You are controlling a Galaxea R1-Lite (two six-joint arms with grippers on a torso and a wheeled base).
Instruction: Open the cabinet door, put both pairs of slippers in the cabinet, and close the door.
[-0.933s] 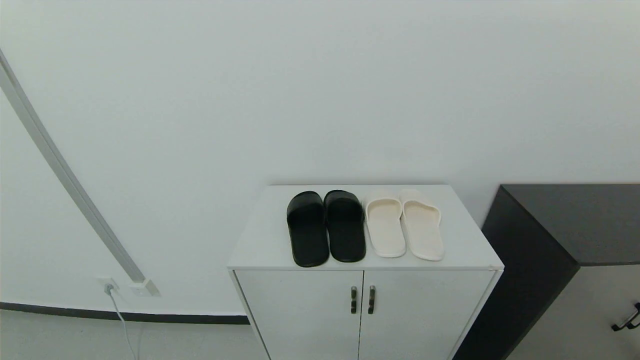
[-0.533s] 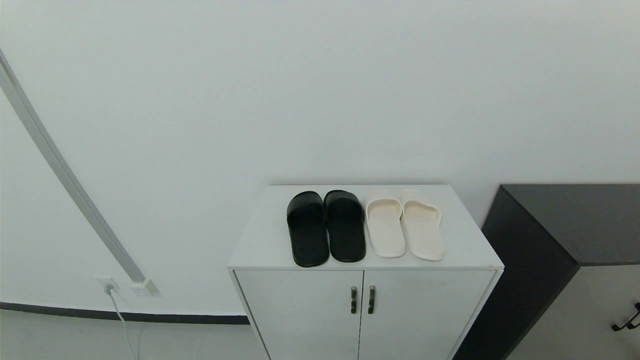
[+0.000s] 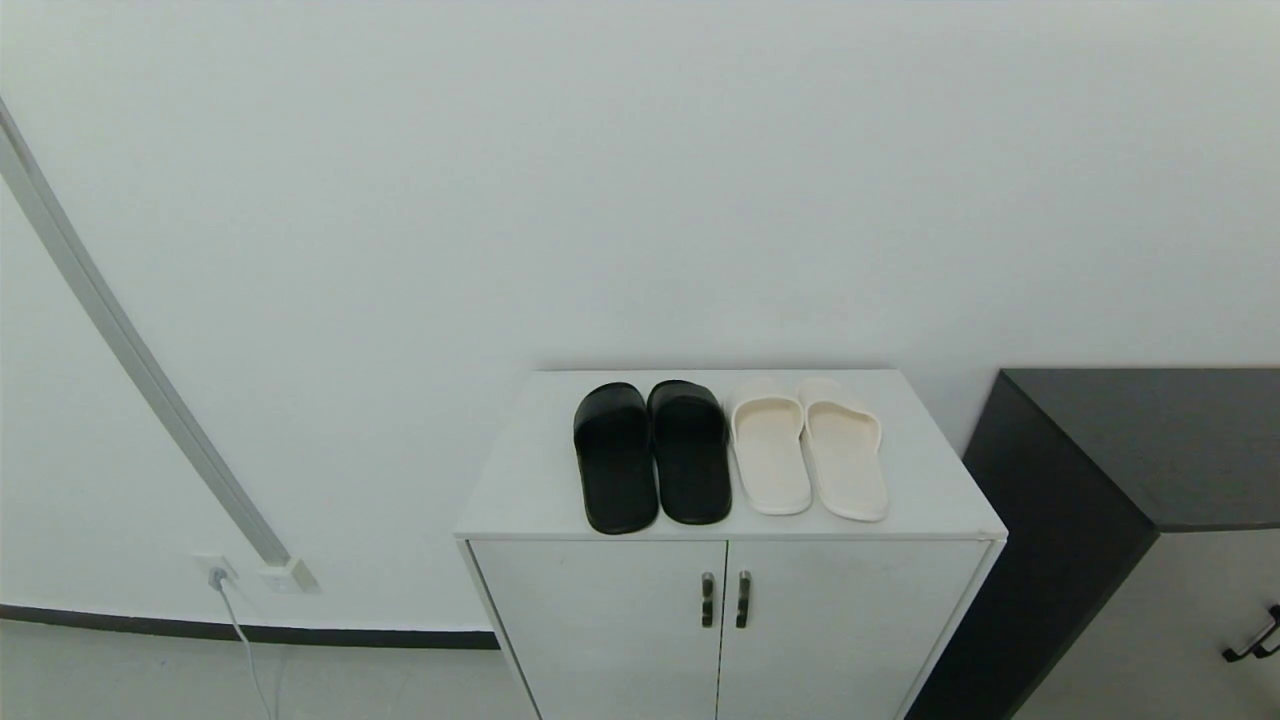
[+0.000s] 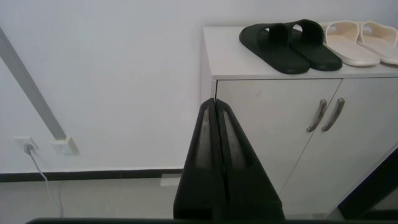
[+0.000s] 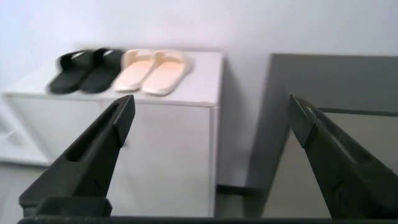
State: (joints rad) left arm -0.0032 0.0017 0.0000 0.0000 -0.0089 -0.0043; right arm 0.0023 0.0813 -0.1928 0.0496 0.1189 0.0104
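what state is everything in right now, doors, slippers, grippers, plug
cabinet doors: both shut
black slippers: side by side on top of the cabinet, not inside
cream slippers: on top too, beside the black pair
left gripper: shut, empty
right gripper: open, empty
plug: plugged in

Bright, even light; only faint, soft shadows around the cabinet [image 3: 600,630]. Lens distortion bows the wall strip [image 3: 140,365] on the left.
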